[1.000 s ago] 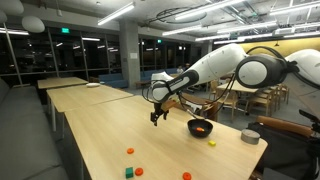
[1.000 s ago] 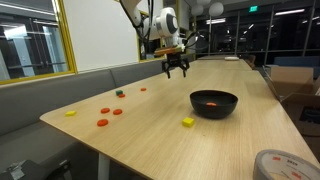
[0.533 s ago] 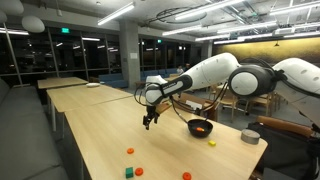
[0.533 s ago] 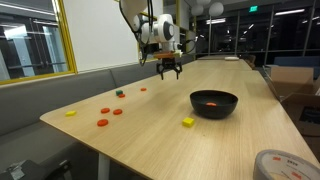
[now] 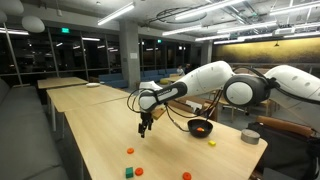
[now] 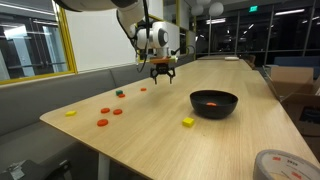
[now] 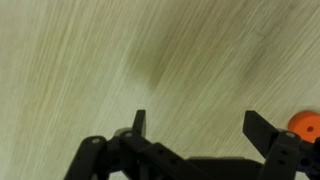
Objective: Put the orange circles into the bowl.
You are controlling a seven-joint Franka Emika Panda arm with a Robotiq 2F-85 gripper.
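Note:
My gripper (image 5: pixel 146 128) (image 6: pixel 161 73) hangs open a little above the wooden table, between the black bowl (image 5: pixel 200 128) (image 6: pixel 214 103) and the loose pieces. In the wrist view the gripper (image 7: pixel 200 125) has only bare wood between its fingertips, and one orange circle (image 7: pixel 303 125) shows at the right edge. Several orange circles lie on the table (image 5: pixel 129 151) (image 5: pixel 139 171) (image 6: pixel 143 88) (image 6: pixel 117 111) (image 6: pixel 101 122). Something orange lies inside the bowl (image 6: pixel 213 104).
A small green block (image 5: pixel 128 172) (image 6: pixel 120 94) sits among the circles. Yellow pieces (image 6: pixel 187 122) (image 6: pixel 70 113) lie on the table. A pale grey round object (image 5: pixel 250 136) (image 6: pixel 285 165) stands near one table corner. A bench runs along the table's side.
The arm has swung away from the bowl toward the orange circles and dropped lower. The gripper stayed open throughout.

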